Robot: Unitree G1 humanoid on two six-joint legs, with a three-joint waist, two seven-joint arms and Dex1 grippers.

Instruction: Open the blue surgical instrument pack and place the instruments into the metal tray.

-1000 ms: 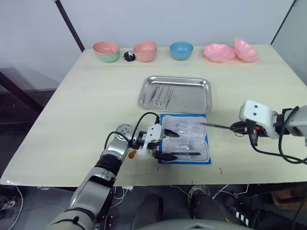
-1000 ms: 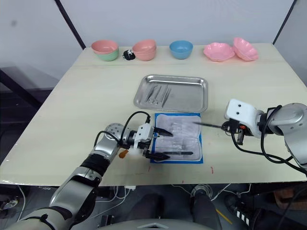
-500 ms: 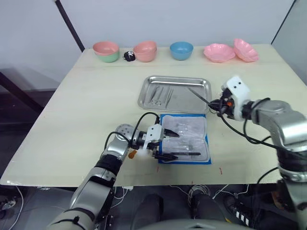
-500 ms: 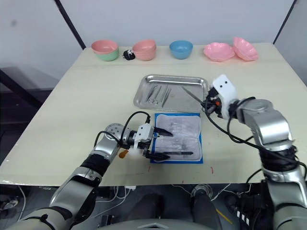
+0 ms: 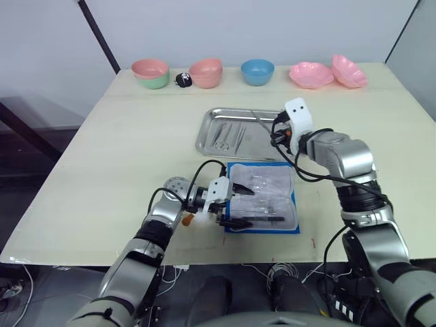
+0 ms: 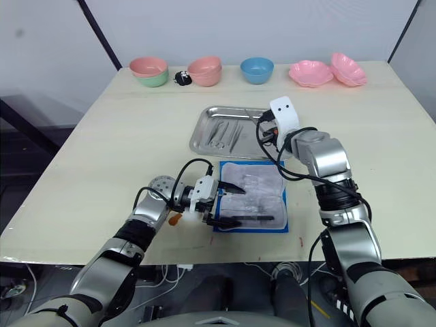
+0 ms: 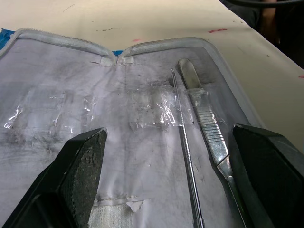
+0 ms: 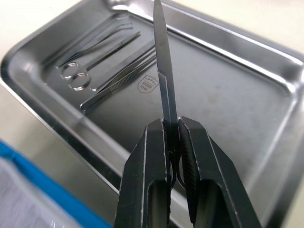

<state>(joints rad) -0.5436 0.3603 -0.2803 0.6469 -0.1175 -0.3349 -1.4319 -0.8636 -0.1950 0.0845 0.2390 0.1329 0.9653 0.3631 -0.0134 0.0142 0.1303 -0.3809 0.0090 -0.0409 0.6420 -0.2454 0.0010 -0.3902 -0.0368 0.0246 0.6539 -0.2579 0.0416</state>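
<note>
Pale wooden table [image 5: 116,143], coloured bowls [image 5: 204,72] along its far edge. Metal tray [image 5: 286,148], mid-table, holds several instruments [image 8: 102,59]. Blue surgical instrument pack [image 5: 262,199], opened flat just before the tray, retains a scalpel handle and a thin probe. Left gripper [image 5: 233,204], jaws spread, rests on the pack. Right gripper [image 8: 172,156], jaws pinching a slim blade [image 8: 164,71], hovers above the tray. Step: depositing; next, lower and release.

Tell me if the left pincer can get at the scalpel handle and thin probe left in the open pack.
Probably yes: the left pincer is open over the blue surgical instrument pack, and the scalpel handle and thin probe lie on the lining between its fingers, held under a clear plastic strap.
</note>
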